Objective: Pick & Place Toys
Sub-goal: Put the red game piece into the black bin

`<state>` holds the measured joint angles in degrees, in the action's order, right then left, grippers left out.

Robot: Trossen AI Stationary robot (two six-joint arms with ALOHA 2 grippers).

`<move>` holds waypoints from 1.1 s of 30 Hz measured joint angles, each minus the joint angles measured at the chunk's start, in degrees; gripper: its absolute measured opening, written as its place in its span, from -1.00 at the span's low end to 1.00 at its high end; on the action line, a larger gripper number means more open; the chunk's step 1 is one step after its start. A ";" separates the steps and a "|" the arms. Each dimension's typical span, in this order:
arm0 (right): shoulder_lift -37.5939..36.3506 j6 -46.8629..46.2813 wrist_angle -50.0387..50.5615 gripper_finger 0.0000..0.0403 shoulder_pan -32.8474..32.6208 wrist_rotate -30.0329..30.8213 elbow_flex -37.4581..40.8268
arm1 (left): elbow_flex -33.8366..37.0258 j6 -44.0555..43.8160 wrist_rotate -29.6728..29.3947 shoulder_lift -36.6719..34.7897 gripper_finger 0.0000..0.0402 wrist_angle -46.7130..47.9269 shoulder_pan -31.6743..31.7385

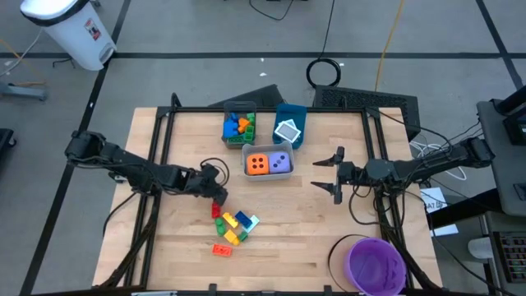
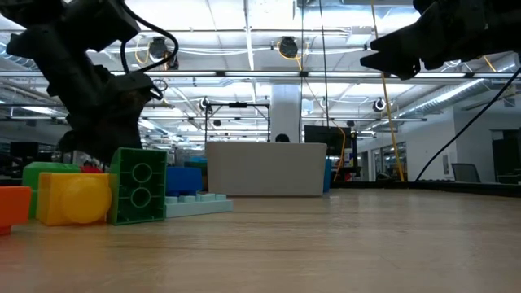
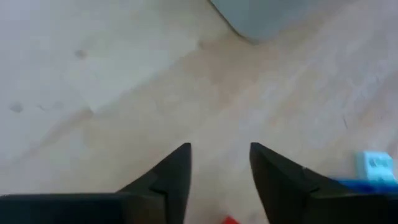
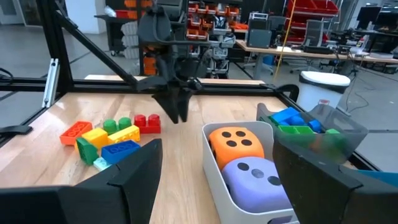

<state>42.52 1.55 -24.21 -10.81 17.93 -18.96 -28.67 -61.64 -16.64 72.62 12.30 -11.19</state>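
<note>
My table (image 1: pixel 181 247) carries, near its centre, a grey bin (image 1: pixel 268 174) holding the orange die (image 1: pixel 258 164) and purple die (image 1: pixel 280 163), with a second bin (image 1: pixel 239 141) of bricks at its 11 o'clock and a blue bin (image 1: pixel 290 113) with a tile (image 1: pixel 288 131) at its 1 o'clock. A purple bowl (image 1: pixel 376 265) sits toward 5 o'clock. My left gripper (image 1: pixel 220 197) hangs at the 12 o'clock edge of the brick pile (image 1: pixel 232 227), jaws a little apart and empty above a red brick (image 4: pixel 147 123), while my right gripper (image 1: pixel 329 175) waits at the grey bin's 3 o'clock, jaws wide and empty.
</note>
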 joint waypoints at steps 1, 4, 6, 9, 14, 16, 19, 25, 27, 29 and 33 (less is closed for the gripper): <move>0.01 -0.01 0.05 0.39 0.00 0.00 0.00 | 0.00 0.00 -1.26 0.00 -0.10 0.03 0.14; 0.01 -0.01 0.02 0.38 0.00 -0.02 0.00 | 0.00 -0.04 -3.36 0.00 0.10 0.01 1.00; 0.01 -0.01 0.03 0.39 0.00 -0.02 0.00 | 0.00 -0.55 -0.72 0.00 0.21 -0.28 1.77; -0.01 -0.01 0.02 0.38 0.00 -0.02 0.00 | 0.00 -2.47 10.43 0.00 0.31 -0.52 2.56; 0.01 0.03 0.05 0.38 0.00 -0.02 0.00 | 0.00 -8.06 17.44 0.38 0.30 -0.08 0.45; 0.01 0.05 0.04 0.38 0.00 -0.04 0.00 | 0.00 -11.43 17.44 0.40 0.25 1.19 -0.50; 0.01 0.04 0.07 0.38 0.00 -0.04 0.00 | 0.01 -14.88 17.06 0.39 0.16 2.57 -1.49; 0.01 -0.43 0.09 0.38 0.00 -0.04 0.00 | 0.04 -15.01 14.85 0.39 0.02 2.55 -2.65; 0.01 -0.43 0.07 0.38 0.00 -0.04 0.00 | 0.04 -14.37 12.47 0.39 -0.01 2.54 -3.39; 0.01 -0.37 0.09 0.39 0.00 -0.04 0.00 | 0.04 -13.89 10.70 0.39 -0.05 2.53 -4.26; 0.01 -0.49 0.09 0.39 0.00 -0.04 0.00 | 0.04 -15.83 10.20 0.39 -0.11 2.53 -5.68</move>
<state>42.52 1.06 -24.12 -10.81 17.89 -18.96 -28.62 -77.47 -6.44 73.01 14.83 -16.87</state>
